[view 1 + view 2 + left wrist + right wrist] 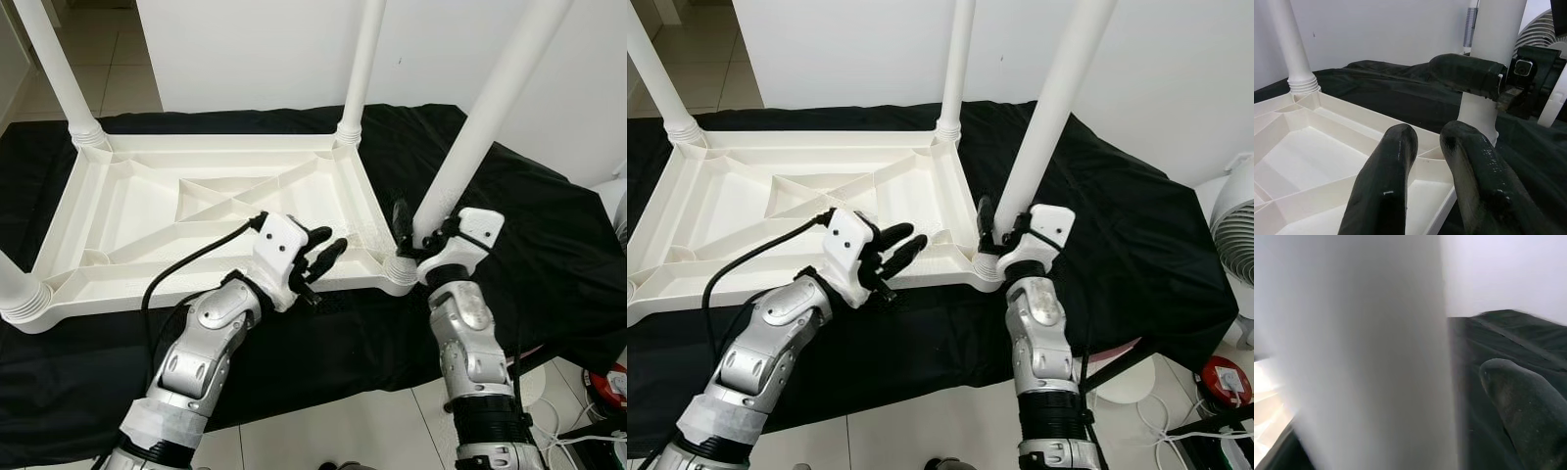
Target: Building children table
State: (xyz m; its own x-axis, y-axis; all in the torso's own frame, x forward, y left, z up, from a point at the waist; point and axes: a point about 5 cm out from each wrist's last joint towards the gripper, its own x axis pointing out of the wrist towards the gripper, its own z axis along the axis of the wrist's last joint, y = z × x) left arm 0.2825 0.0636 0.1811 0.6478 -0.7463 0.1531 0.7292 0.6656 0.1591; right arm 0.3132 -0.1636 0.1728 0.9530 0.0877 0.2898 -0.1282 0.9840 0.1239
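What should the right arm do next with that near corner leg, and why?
Probably keep twisting the leg down into its corner socket. The right gripper is open around the leg's base, and the leg stands straight like the far leg. The left gripper hovers open over the tabletop, free to steady it.

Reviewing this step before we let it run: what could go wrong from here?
1. The right gripper is open low around the near-right leg, which stands upright; if it is not fully seated in its corner socket, it may tip or pop out as the gripper pulls away.
2. The left gripper hovers empty over the tabletop edge, so nothing braces the top; twisting the leg could slide it on the black cloth.
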